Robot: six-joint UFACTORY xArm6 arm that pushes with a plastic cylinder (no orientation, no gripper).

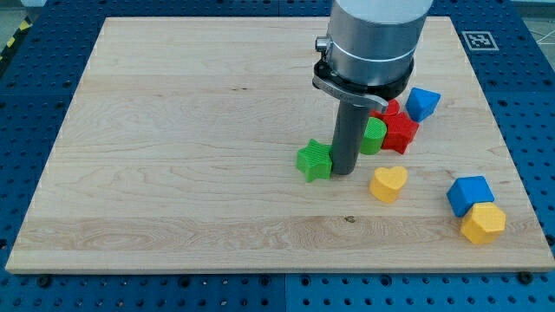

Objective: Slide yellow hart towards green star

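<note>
The yellow heart (pixel 388 184) lies on the wooden board right of centre, toward the view's bottom. The green star (pixel 315 160) lies to its left and slightly higher. My tip (pixel 343 170) stands between them, touching or almost touching the star's right side and a short gap to the left of the heart. The rod rises to the arm's grey body at the view's top.
A green round block (pixel 375 136), a red block (pixel 401 132) and a blue block (pixel 423 103) cluster right of the rod. A blue cube (pixel 470 195) and a yellow hexagon block (pixel 483 224) sit near the board's right edge (pixel 519 173).
</note>
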